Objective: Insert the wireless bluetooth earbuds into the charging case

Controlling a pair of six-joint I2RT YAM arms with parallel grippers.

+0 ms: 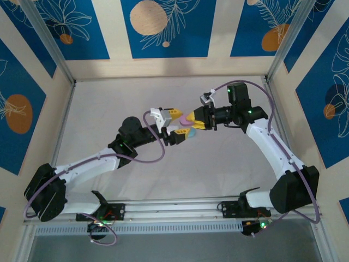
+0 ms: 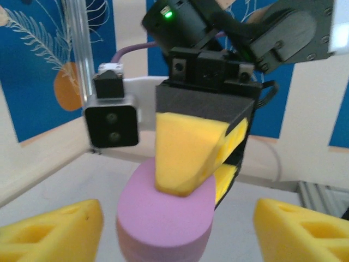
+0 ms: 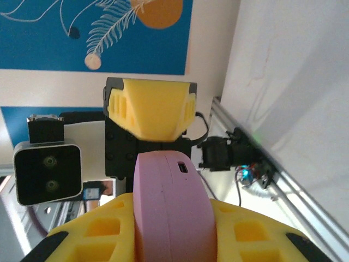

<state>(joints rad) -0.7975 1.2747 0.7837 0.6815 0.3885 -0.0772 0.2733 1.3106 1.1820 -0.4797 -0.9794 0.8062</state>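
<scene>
The two arms meet in mid-air over the middle of the white counter [image 1: 109, 98], their tips almost nose to nose. The right end effector [image 1: 192, 121] has the pink charging case [image 2: 163, 215] pinched between its yellow fingers [image 3: 71, 240]. From that wrist, the case stands on edge between the two pads. Both pads press against its broad faces, and a small port [image 3: 182, 167] sits on the narrow rim facing the lens. From the left wrist, one of those right-hand fingers lies flat on the upper face of the case, and the other shows just below it on the far side.

The left end effector [image 1: 178, 123] is spread wide. Its own yellow fingers [image 2: 52, 229] sit low to either side of the case, each with a gap between it and the pink shell, so it grips nothing.

The case hangs off the counter, near the centre of the workspace, between the two tips. From overhead, a small teal patch [image 1: 190, 131] shows right beside the pink, too small for me to tell what it is.

The right wrist camera box [image 2: 112, 123] sits next to the right end effector, and the left wrist camera box [image 3: 46, 172] faces back from the other side. A purple cable [image 1: 155, 155] loops off the left arm. Blue panels [image 1: 163, 24] with pale leaf drawings line the walls around the counter.
</scene>
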